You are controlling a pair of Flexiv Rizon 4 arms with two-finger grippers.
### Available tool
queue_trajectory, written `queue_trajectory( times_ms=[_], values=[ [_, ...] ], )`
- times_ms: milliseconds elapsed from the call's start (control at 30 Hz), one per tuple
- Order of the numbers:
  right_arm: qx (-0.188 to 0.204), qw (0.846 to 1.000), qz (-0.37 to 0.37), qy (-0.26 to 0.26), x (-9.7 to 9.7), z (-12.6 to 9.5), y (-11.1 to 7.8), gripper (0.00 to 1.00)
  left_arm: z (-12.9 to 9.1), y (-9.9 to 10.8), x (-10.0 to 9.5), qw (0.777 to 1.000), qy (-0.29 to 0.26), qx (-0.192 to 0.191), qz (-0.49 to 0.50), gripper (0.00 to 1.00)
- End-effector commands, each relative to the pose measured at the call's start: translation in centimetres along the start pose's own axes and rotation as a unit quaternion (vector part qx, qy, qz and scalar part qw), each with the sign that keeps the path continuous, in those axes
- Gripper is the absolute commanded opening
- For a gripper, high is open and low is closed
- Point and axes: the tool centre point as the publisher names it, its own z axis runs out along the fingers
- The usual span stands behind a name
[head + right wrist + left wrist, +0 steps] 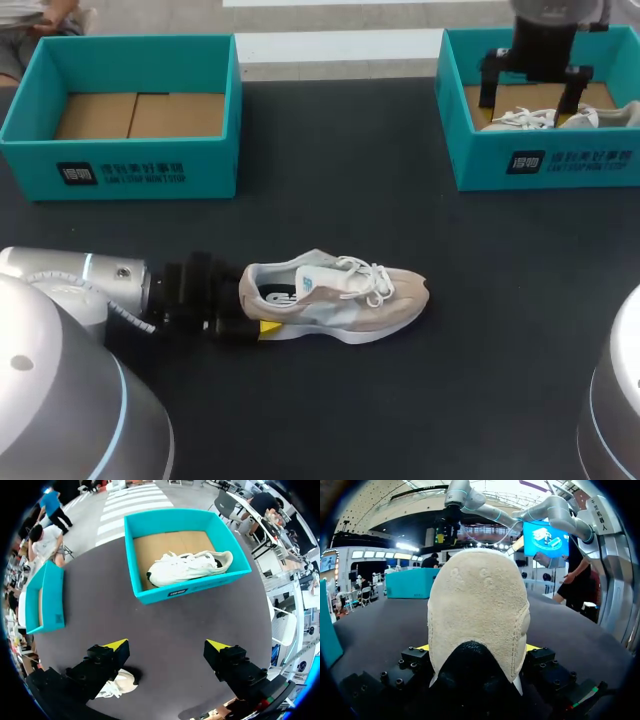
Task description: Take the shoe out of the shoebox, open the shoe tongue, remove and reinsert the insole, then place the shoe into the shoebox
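A beige suede shoe with white laces lies on its sole mid-table, toe pointing right. My left gripper straddles its heel; both yellow tips press the heel's sides, so it is shut on the shoe. A second, white shoe lies in the teal shoebox at the back right. High over the table in front of that box hangs my right gripper, open and empty. In its wrist view the right gripper looks down on the box and the white shoe.
Another teal shoebox stands at the back left with only a cardboard bottom showing, also seen as the teal box in the right wrist view. The dark tabletop stretches between and in front of the boxes.
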Motion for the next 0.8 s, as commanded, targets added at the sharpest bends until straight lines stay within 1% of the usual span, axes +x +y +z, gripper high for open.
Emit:
queue_trajectory(
  times_ms=[33,467,533,567,633,667,700,767,800],
  values=[
    [0.0,1.0,0.0,0.002,-0.1,0.0,0.0,1.0,0.0,0.3,0.2,1.0,-0.001,-0.001,0.0,0.0],
    [0.0,1.0,0.0,0.002,-0.1,0.0,0.0,1.0,0.0,0.3,0.2,1.0,-0.001,-0.001,0.0,0.0],
    [-0.006,1.0,-0.005,-0.014,0.7,-0.3,-1.2,1.0,0.0,0.3,0.2,1.0,-0.001,-0.001,0.0,0.0],
    [-0.011,1.0,-0.008,-0.012,1.1,-0.4,-2.0,1.0,0.0,0.3,0.2,1.0,-0.001,-0.001,0.0,0.0],
    [-0.015,1.0,0.003,-0.02,1.9,-0.6,-3.6,1.0,0.0,0.3,0.2,1.0,-0.001,-0.001,0.0,0.0],
    [-0.016,1.0,-0.002,-0.027,2.5,-0.7,-4.5,1.0,0.0,0.3,0.2,1.0,-0.001,-0.001,0.0,0.0],
    [-0.019,0.999,0.014,-0.022,3.0,-0.8,-5.3,1.0,0.0,0.3,0.2,1.0,-0.001,-0.001,0.0,0.0],
    [-0.021,0.999,0.016,-0.039,4.3,-1.0,-6.8,1.0,0.0,0.3,0.2,1.0,-0.001,-0.001,0.0,0.0],
    [-0.023,0.999,0.02,-0.037,4.9,-1.0,-7.5,1.0,0.0,0.3,0.2,1.0,-0.001,-0.001,0.0,0.0]
  ],
)
